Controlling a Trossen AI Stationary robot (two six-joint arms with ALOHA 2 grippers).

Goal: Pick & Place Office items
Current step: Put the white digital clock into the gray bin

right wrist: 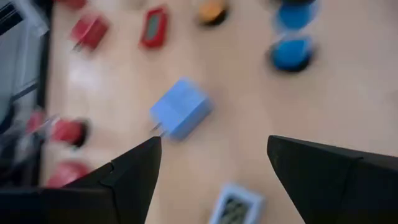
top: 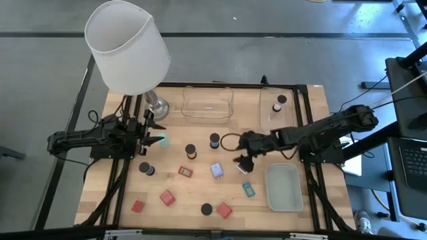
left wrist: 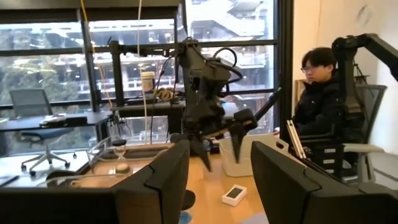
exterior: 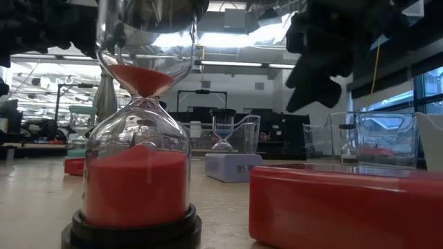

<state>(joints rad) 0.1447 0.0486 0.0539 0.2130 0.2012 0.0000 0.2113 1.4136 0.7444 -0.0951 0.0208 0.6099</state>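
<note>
- Looming nearest in the low view, a red sand timer (exterior: 136, 173) and red block (exterior: 346, 207) are waiting on the table (top: 200, 193).
- Right gripper (top: 244, 162), fingers wide and empty, is hovering over the white timer.
- Left gripper (top: 148, 133), fingers partly open, is idling by the lamp (top: 128, 47).
- Only one timer (top: 279, 103) is sitting in the far clear tray (top: 267, 113); most pieces are remaining.

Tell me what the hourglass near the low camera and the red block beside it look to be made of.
Hourglass: bulbs look like clear glass or hard clear plastic, see-through with bright glints; red sand inside; base seems glossy black plastic. Red block: probably smooth moulded plastic, with an even colour, soft sheen and rounded edges. The look alone cannot confirm either.
</note>
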